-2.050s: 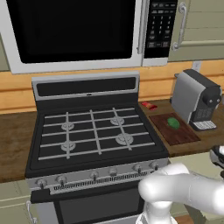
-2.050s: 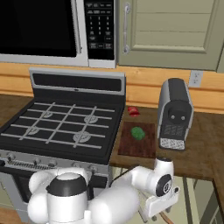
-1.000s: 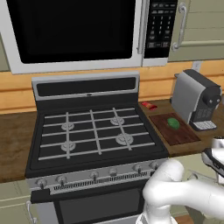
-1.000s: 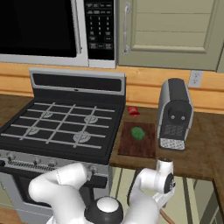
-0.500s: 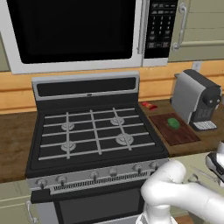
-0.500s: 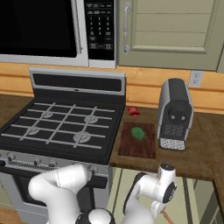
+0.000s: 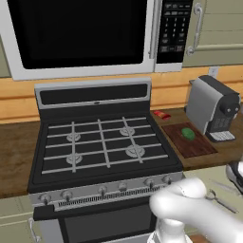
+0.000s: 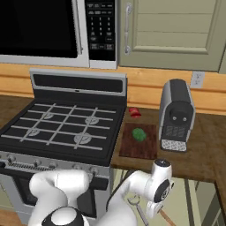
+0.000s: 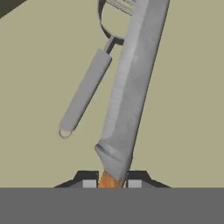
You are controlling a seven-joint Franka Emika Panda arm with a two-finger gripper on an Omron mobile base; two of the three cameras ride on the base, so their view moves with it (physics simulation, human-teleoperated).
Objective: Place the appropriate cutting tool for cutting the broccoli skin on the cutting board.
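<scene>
The gripper (image 9: 111,183) is pointing down over a pale beige surface, its two dark finger tips (image 9: 89,182) standing narrowly apart on either side of the orange handle end of a knife (image 9: 129,87). I cannot tell whether the tips are actually pressing on that handle or merely flanking it. The knife's broad grey blade is running away from the tips toward the top of the hand view. Just beside it is lying the cutting tool (image 9: 83,98), a slim grey-handled utensil with a dark looped head; its handle is angling apart from the blade while the looped head is passing behind the blade's far part. In the right base view the tool (image 8: 137,208) is showing low down, below the counter's front edge and beside the arm's wrist. Up on the counter, well apart from the tool, the broccoli (image 8: 139,134) is sitting on the cutting board (image 8: 132,149), which is lying between the stove (image 8: 57,130) and the coffee machine (image 8: 176,114), with a small red item (image 8: 134,112) resting just behind the board.
</scene>
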